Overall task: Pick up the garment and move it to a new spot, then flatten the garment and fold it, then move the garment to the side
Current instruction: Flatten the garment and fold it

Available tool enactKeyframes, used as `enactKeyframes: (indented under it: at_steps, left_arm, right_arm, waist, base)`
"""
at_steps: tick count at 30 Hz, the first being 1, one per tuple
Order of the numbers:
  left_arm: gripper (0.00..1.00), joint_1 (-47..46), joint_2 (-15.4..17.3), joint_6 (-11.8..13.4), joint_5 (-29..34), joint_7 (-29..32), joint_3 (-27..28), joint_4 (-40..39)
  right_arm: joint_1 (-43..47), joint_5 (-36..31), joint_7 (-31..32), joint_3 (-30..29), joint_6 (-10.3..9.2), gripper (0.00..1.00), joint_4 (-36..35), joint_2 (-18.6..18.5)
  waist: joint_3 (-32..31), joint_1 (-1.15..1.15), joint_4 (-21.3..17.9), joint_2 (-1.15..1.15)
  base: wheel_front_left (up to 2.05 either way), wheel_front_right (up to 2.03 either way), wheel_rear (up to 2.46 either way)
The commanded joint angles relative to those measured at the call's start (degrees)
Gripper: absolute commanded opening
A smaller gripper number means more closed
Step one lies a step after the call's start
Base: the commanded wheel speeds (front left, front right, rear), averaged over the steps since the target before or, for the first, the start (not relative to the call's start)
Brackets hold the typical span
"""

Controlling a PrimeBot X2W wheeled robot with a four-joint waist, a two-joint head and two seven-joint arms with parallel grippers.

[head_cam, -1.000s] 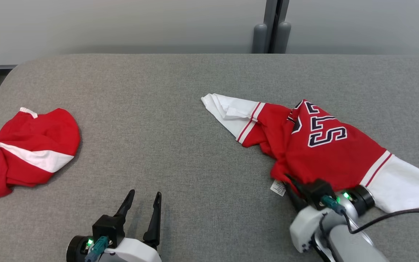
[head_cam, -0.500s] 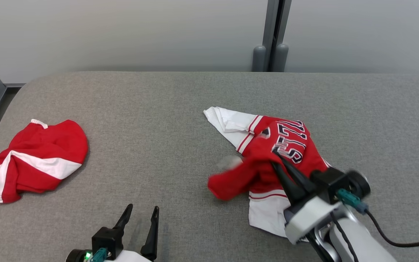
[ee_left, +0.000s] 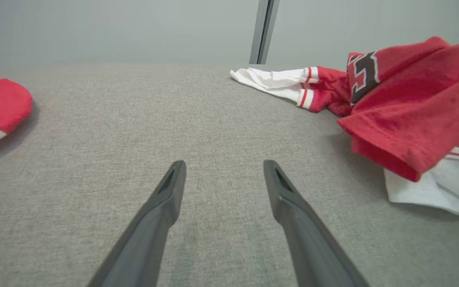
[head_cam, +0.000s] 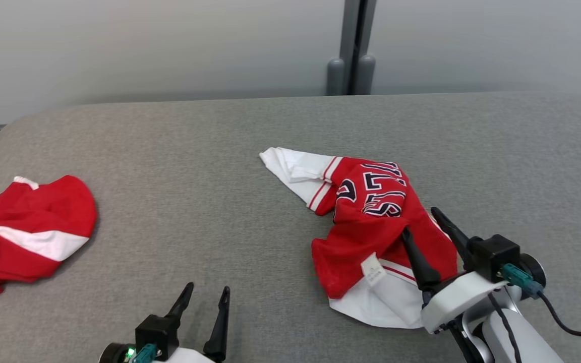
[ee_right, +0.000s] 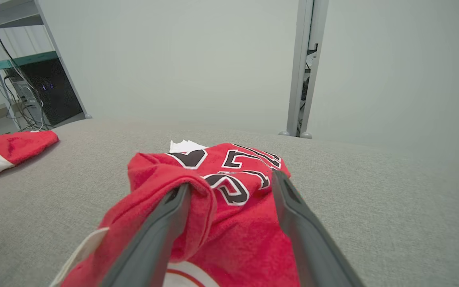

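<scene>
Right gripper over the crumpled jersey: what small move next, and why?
Probably lift the right gripper straight up, clear of the jersey. Its jaws stand open, holding nothing, but a red fold drapes over one finger, so a sideways pull could drag the heap. The jersey lies bunched, not flat; a fresh grasp at an edge looks needed.

Dark fingers [head_cam: 418, 257], white wrist casing [head_cam: 454, 298]

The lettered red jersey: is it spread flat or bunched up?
Bunched up. The jersey lies crumpled in a heap, its red fabric doubled over the white, wrinkled throughout.
</scene>
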Motion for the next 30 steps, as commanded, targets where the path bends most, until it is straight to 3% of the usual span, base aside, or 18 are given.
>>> enactKeyframes:
  at_steps: [1,15,23,30]
  left_arm:
    - [1.0,-1.48,0.17,-0.28,0.0,-0.02,-0.52,-0.43]
    - [1.0,-6.21,0.21,-6.25,-1.98,-0.02,-12.68,0.13]
    - [1.0,-8.25,0.24,-7.38,-1.74,-0.03,-16.6,-0.19]
    - [1.0,-7.74,0.22,-6.8,-1.04,-0.02,-15.47,-0.02]
  right_arm:
    - [1.3,-0.06,0.01,-0.95,-0.02,1.0,-0.96,-0.02]
    - [3.95,-0.83,0.0,-5.51,-0.02,1.0,-2.76,0.2]
    - [4.17,-1.51,0.0,-6.61,-0.02,1.0,-3.18,0.42]
    - [5.7,-1.99,0.01,-7.31,-0.02,1.0,-2.1,-0.12]
  waist:
    - [0.04,0.0,-1.65,0.0]
    - [3.95,0.0,-9.71,0.0]
    - [5.14,0.0,-11.77,0.0]
    - [4.34,0.0,-12.42,0.0]
  base:
    - [0.0,0.0,0.0]
    - [0.0,0.0,0.0]
    - [0.0,0.0,0.0]
    - [0.0,0.0,0.0]
